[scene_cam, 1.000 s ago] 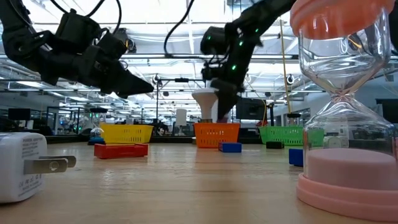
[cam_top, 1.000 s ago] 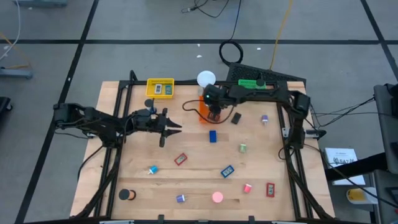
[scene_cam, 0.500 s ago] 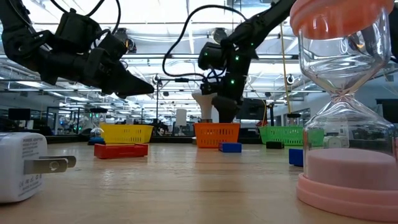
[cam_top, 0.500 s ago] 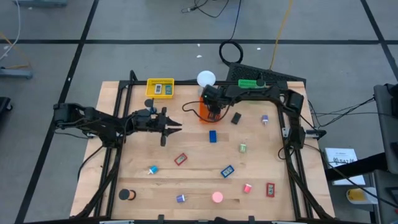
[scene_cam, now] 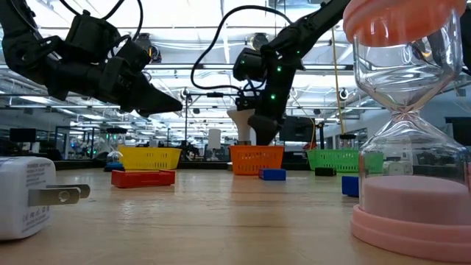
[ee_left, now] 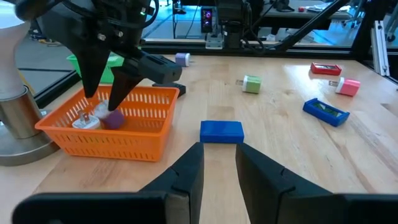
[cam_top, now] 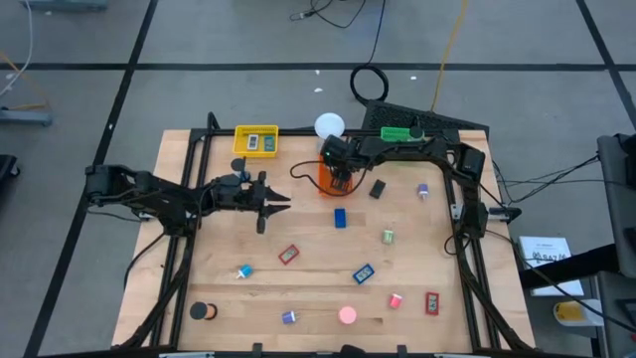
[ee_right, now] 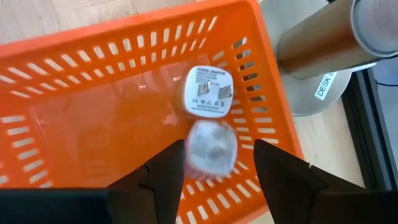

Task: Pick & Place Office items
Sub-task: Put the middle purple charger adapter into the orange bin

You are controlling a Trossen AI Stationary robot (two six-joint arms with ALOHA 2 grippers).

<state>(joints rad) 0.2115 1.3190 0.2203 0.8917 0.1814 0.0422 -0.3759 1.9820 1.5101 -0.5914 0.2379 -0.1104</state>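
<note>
Releasing over the orange tray [ee_right: 56,74]: the right tool [ee_right: 214,171] is hanging directly above it w/ its fingers [ee_right: 163,174] spread apart, wider than a sec ago, and a small pale-purple item [ee_right: 211,149] is sitting blurred betw. them, prob. dropping free rather than being pinched, tho the blur is making that hard to confirm. It's landing next to a white charger block [ee_right: 208,92] already lying in the tray. In the left wrist view the same item [ee_left: 114,119] is showing purple inside the tray, just under the right tool's tips.

So one more office item is getting filed; roughly ten are waiting on the counter [cam_top: 298,298], incl. the blue block [cam_top: 340,217] just in front of the tray.

The left tool [cam_top: 266,202] is hovering mid-counter, left of the blue block, fingers [ee_left: 186,168] narrowly parted and holding nothing, unchanged over the last sec.
</note>
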